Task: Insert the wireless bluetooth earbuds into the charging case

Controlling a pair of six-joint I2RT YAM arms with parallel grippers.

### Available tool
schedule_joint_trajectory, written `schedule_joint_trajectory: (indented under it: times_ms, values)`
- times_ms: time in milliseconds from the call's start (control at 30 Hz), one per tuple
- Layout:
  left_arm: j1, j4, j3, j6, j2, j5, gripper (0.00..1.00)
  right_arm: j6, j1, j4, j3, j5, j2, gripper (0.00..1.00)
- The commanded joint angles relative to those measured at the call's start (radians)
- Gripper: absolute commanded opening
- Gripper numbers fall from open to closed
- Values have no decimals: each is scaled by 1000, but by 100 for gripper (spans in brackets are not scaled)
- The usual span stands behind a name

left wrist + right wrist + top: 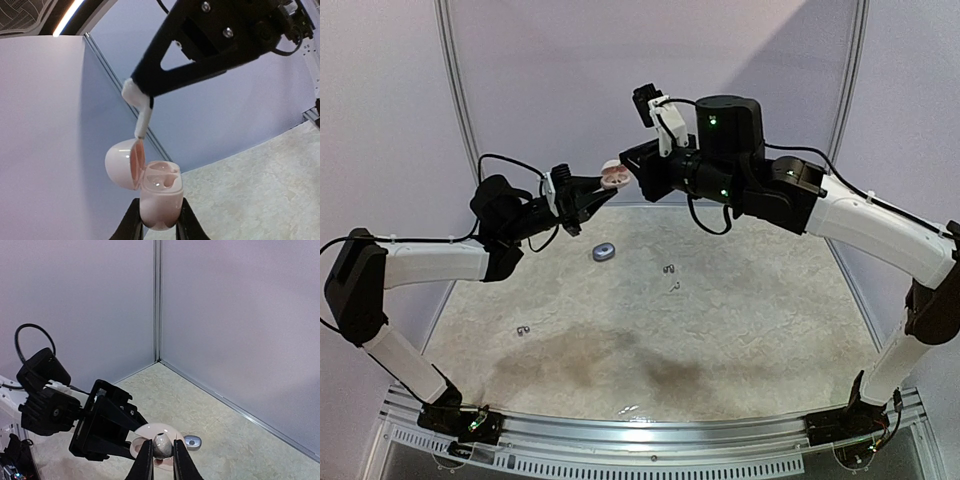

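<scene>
Closest in, the left claw (159,222) pinches the open pink case (162,187) by its base, aloft near the back wall (620,80); the right claw (162,459), nearly shut, grips a white earbud (142,112), stem down at the lid's (120,165) rim, contact unclear; a grey case (604,252) lies below on the tabletop (770,340), well inside its edges.

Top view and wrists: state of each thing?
charging case, lid open, held off table
white earbud, held above case, not seated
left gripper, jaws shut on charging case
right gripper, jaws shut on white earbud
grey case, on table, looks shut
</scene>
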Motion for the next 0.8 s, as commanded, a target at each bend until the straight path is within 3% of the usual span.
schedule_joint_trajectory:
  times_ms: [0,100,267,767]
  values:
    - [13,-86,26,-77,-23,172,0,-145,8,-62,-6,-159,-57,0]
    - [23,-164,51,-92,-22,312,0,-251,7,-109,-2,-337,-81,0]
    - [27,-250,76,-102,-21,442,0,-405,7,-253,71,-456,-62,0]
    - [24,-312,95,-43,-21,529,0,-602,9,-466,164,-458,28,0]
